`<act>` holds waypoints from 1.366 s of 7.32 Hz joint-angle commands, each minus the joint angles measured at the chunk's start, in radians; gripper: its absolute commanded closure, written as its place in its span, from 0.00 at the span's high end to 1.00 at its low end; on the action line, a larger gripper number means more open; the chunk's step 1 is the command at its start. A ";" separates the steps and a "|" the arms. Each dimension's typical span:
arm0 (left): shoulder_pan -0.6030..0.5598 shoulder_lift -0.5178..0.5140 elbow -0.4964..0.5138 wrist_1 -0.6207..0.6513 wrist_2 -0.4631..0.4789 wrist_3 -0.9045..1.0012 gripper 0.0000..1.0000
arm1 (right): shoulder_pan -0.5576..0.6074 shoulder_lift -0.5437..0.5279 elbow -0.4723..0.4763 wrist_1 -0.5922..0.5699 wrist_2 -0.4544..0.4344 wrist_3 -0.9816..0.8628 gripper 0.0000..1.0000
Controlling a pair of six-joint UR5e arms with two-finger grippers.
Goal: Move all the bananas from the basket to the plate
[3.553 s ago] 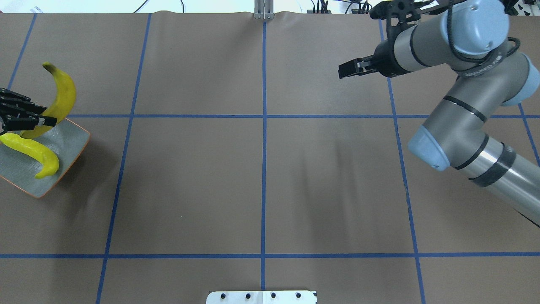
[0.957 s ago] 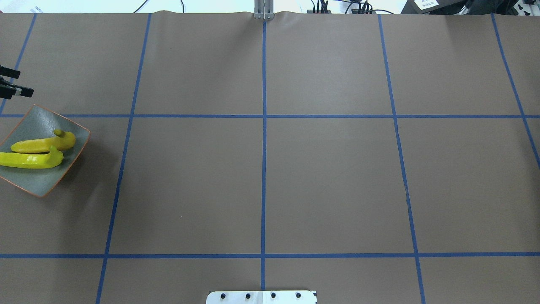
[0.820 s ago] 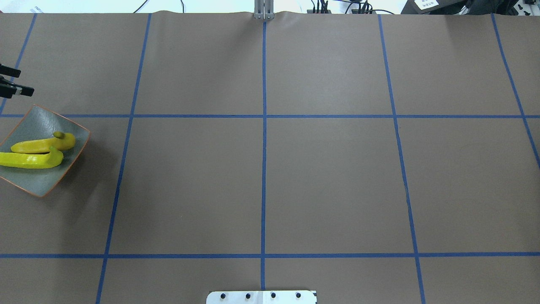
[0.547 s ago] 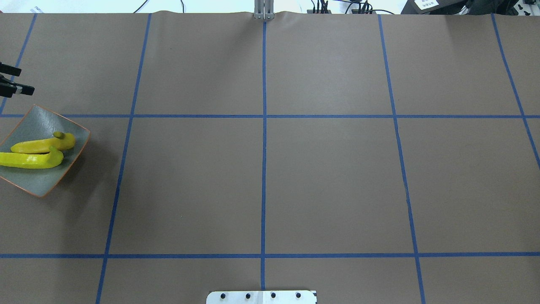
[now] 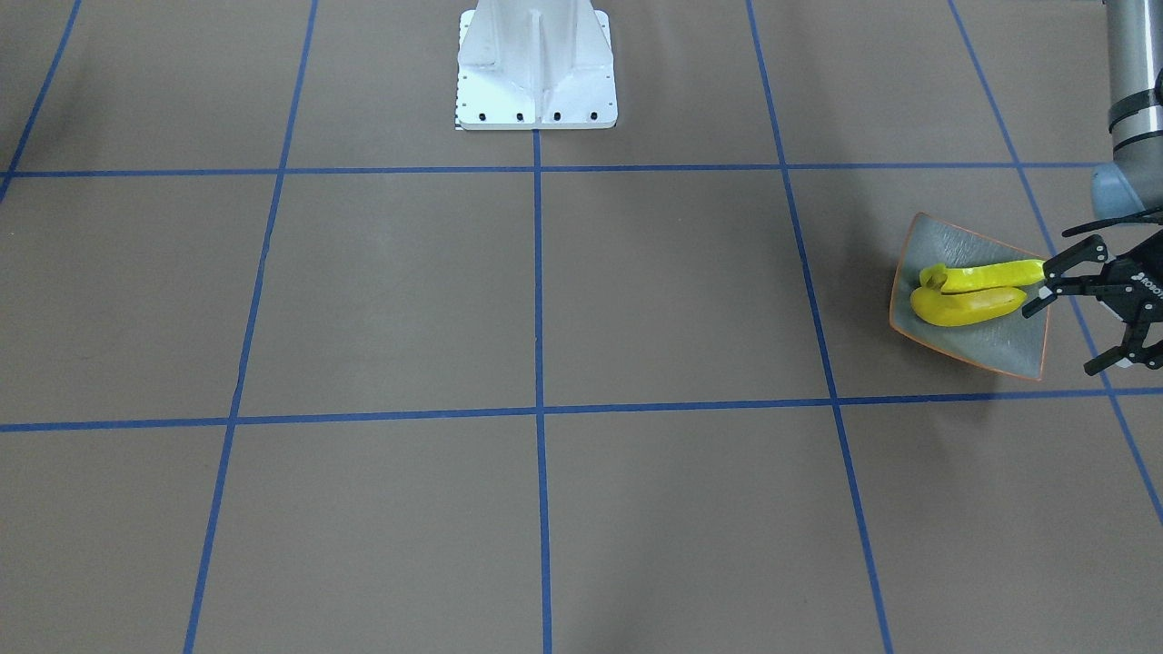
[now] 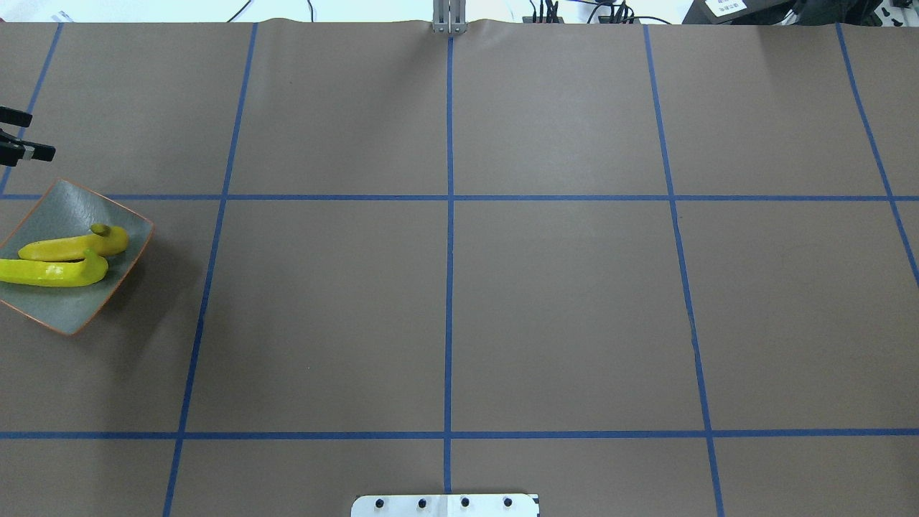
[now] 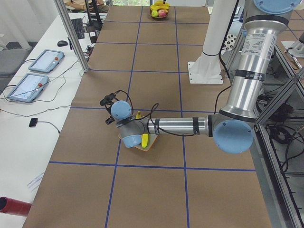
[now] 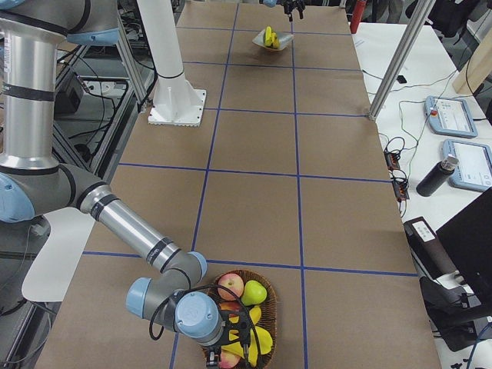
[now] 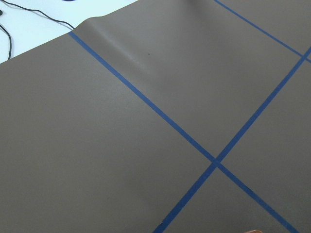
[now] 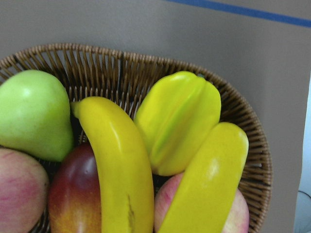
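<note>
The brown-papered table (image 6: 560,309) has work at both ends. The right arm (image 8: 123,223) bends low over the wicker basket (image 8: 270,304), and the left arm (image 7: 180,126) reaches out beside the plate (image 5: 999,350). Two bananas (image 5: 963,309) already lie side by side on the plate, so the job looks about half done. The step in hand is judged to be a pick from the crowded basket. The wrist view shows the long banana (image 10: 116,165) wedged between a green pear (image 10: 31,114) and a starfruit (image 10: 180,121). The shorter banana (image 10: 209,179) rests higher, across an apple (image 10: 167,204), and looks the freer choice. The grip should go across its middle, fingers straddling the narrow width, then lift straight up so the neighbours are not dragged. The left gripper (image 6: 37,136) hangs just off the plate with its fingers spread and empty. The right gripper (image 8: 234,342) is wide open.
</note>
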 commanded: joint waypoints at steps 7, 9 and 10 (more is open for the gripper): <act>-0.002 0.015 -0.002 -0.014 0.003 0.006 0.99 | 0.004 0.008 -0.006 0.002 -0.017 0.082 0.77; 0.000 0.015 -0.001 -0.012 0.004 0.007 0.99 | 0.003 0.008 -0.014 0.002 -0.023 0.084 0.72; 0.000 0.015 -0.001 -0.012 0.004 0.009 0.99 | 0.003 0.009 -0.018 0.002 -0.025 0.084 0.71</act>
